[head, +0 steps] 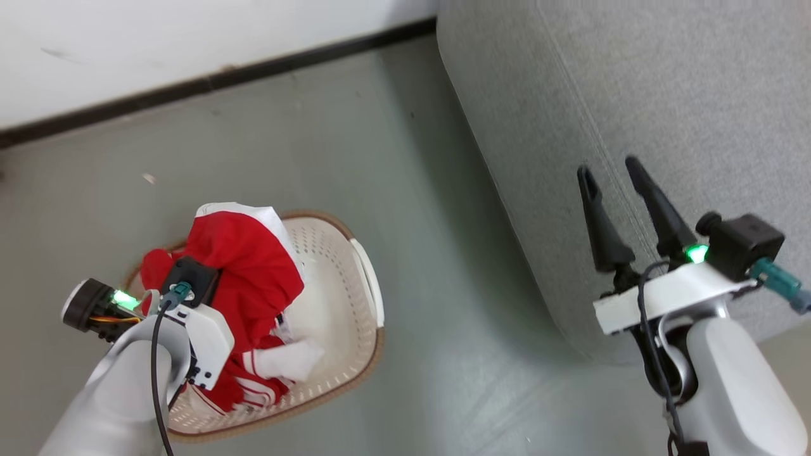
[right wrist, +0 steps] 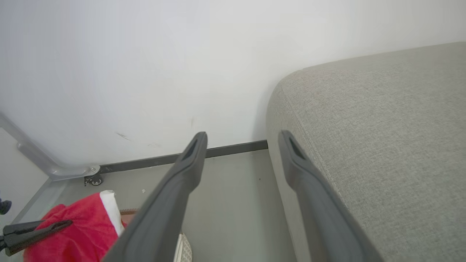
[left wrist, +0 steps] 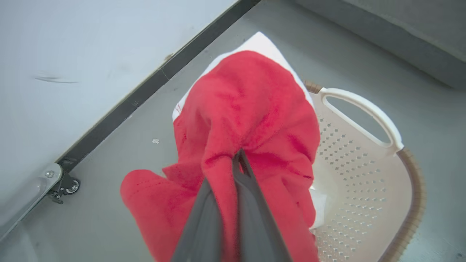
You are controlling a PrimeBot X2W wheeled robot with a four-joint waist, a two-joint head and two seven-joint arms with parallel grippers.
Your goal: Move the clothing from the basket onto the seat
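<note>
Clothing [left wrist: 251,109] pinched in L hand [left wrist: 238,154] over basket [left wrist: 364,189]; R hand [head: 608,166] spread.

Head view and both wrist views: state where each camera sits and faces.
Head view: on the head, looking down at floor, basket and seat; both forearms and the open right gripper show.
Left wrist view: on that wrist, looking along the left gripper, shut on the red garment over the basket.
Right wrist view: on that wrist, facing the wall beside the seat; its open fingers show.
Shared: all three show the red garment.
</note>
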